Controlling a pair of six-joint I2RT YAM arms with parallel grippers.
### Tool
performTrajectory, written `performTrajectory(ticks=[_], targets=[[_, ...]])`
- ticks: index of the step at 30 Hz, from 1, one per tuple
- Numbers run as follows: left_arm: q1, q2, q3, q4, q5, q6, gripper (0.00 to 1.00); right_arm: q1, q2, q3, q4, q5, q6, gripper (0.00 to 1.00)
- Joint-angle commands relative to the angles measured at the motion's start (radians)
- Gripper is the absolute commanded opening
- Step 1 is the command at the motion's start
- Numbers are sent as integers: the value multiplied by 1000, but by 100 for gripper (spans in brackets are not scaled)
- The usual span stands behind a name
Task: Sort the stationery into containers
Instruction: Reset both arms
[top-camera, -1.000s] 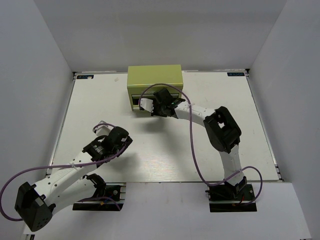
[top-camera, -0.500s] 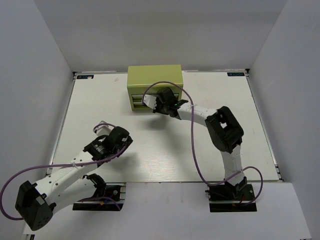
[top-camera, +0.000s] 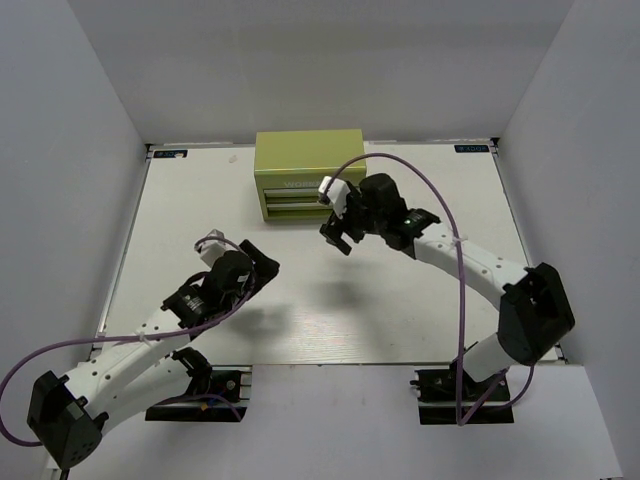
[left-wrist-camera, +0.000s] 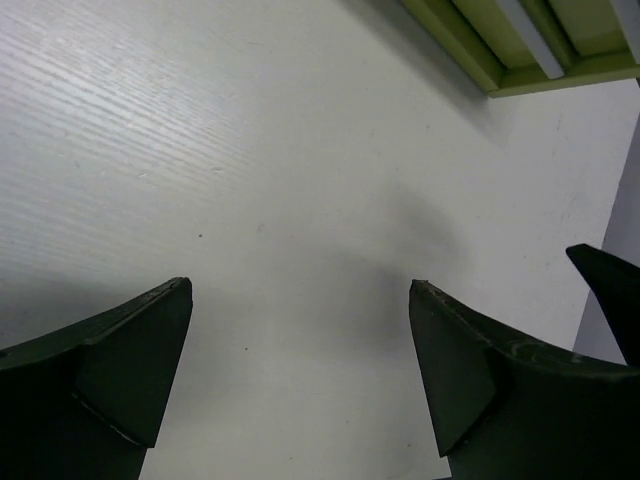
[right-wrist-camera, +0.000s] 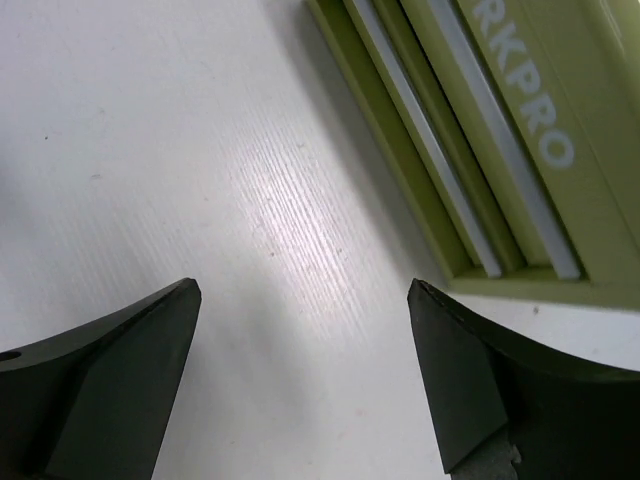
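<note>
The containers are the drawers of a yellow-green chest at the back middle of the table; they sit flush in its front. The right wrist view shows the chest's front with pale lettering, and the left wrist view shows its lower corner. No stationery is in view. My right gripper hangs open just in front of the chest's right half, with only bare table between its fingers. My left gripper is open and empty over the table, nearer the front and left of centre.
White walls close in the white table on the left, right and back. The right arm's purple cable loops above its forearm. A dark part juts into the right edge of the left wrist view.
My right gripper has drawn back from the chest's front toward the near right, and its jaws have opened. The left arm has reached a little forward and its jaws stand wider.
</note>
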Motion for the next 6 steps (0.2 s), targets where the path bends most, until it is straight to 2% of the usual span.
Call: performTrajectory(ticks=[1,6], targets=[[-1,8,25,111,26,135,100,-17,-102,-58,8,35,165,90],[-1,33,56,157,58,224,100,-31,-202,-116,55,137,221,90]])
